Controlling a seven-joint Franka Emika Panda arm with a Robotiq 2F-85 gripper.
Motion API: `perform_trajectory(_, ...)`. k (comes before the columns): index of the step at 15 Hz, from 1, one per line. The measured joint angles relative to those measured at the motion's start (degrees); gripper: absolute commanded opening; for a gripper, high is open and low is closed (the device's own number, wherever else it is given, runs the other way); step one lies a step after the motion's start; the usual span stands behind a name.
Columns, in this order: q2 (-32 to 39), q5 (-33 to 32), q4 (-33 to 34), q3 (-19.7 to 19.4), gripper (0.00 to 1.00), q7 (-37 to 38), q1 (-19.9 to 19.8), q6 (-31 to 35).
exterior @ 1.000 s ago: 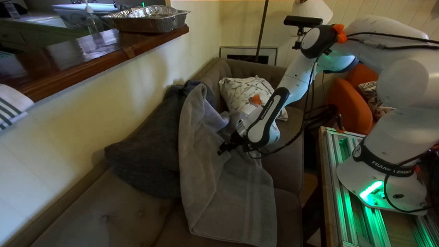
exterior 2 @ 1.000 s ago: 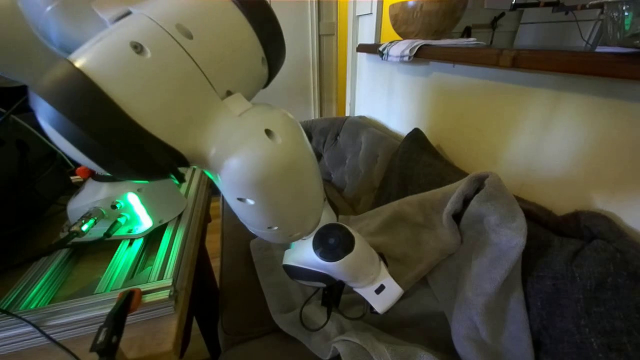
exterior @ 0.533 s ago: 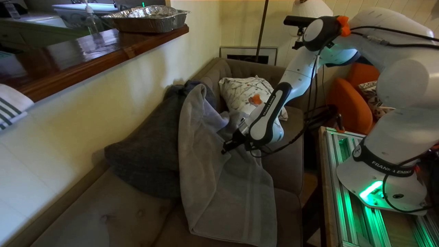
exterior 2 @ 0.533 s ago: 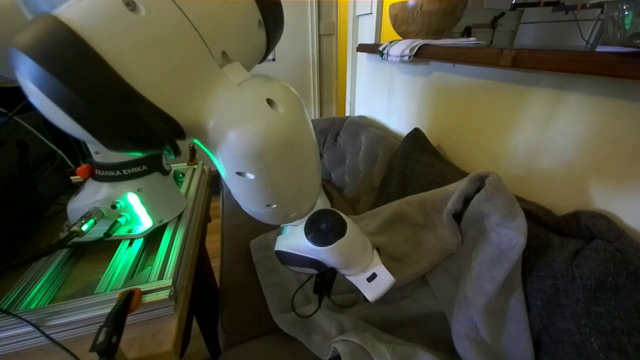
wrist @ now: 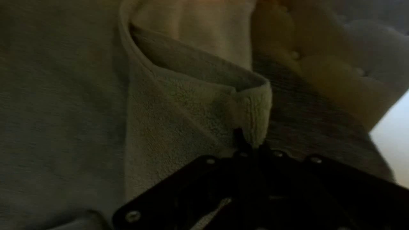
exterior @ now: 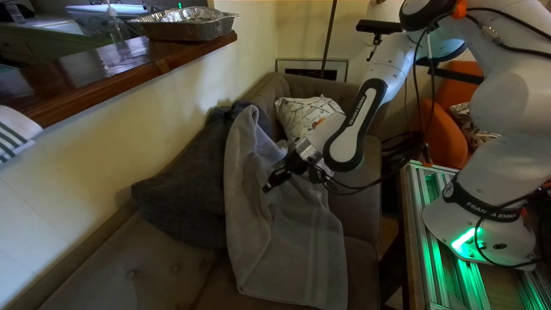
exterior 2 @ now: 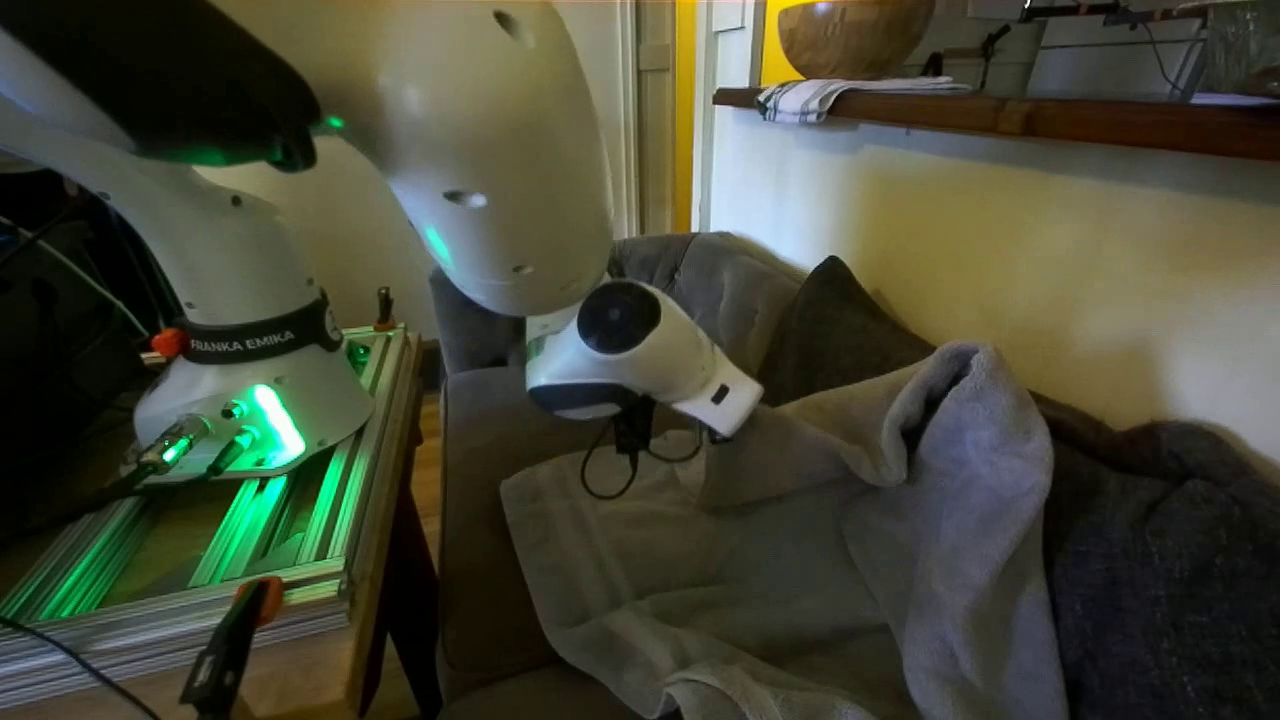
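Grey towel (exterior: 297, 241) drapes below the jaws, a fold (wrist: 254, 111) pinched between them, as best I can see.

Consisted of a tufted sofa (exterior: 133, 275) and bore directly a draped grey blanket (exterior: 297, 247), a dark grey cushion (exterior: 185, 198) and a patterned pillow (exterior: 303, 112).

A foil tray (exterior: 193, 31) sits on a ledge (exterior: 92, 73).
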Motion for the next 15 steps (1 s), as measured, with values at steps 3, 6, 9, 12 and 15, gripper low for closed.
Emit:
perform_trajectory(3, -0.92, -3.75, -3.32, 8.4, 0.01, -0.02, -1.66, -0.41)
perform_trajectory(6, -0.03, -7.1, -3.27, 15.93, 0.06, 0.01, -1.97, -3.5)
perform_trajectory(9, 3.38, -9.65, -1.16, 21.06, 0.06, 0.0, -2.83, -8.45)
perform_trajectory(12, 5.61, -10.45, -0.32, 21.22, 0.06, -0.35, -3.69, -9.06)
perform_trajectory(15, 6.18, -10.61, -0.31, 21.18, 0.01, -0.44, -3.99, -9.08)
